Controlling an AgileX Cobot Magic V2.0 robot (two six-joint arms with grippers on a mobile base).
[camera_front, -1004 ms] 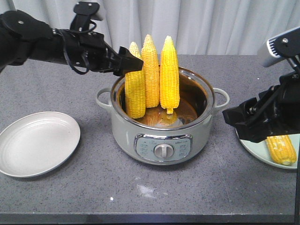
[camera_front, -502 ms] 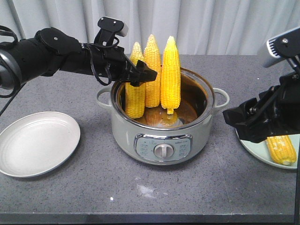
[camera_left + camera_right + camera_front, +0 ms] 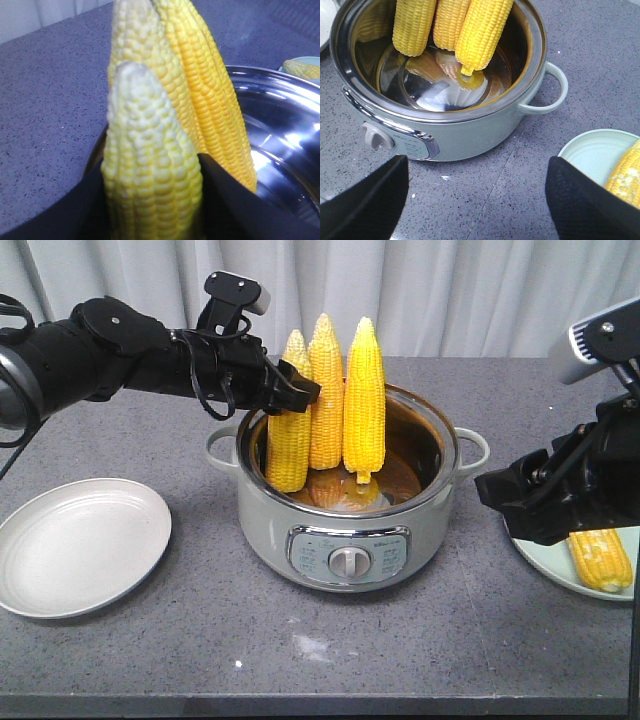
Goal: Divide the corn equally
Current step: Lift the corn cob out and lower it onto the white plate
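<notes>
Corn inside left end effector

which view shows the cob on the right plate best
The front view: the cob lies mostly visible on the plate. The right wrist view crops it at the frame edge; the left wrist shows only a distant sliver.

Front view: slightly raised, looks across tabletop toward curtain. Wide; takes in pot, left plate, right plate, both arms.
Left wrist view: very close, looks along left tool at corn; pot rim behind.
Right wrist view: near, angled down past right tool into pot.
All three share pot, standing corn, right plate.
</notes>
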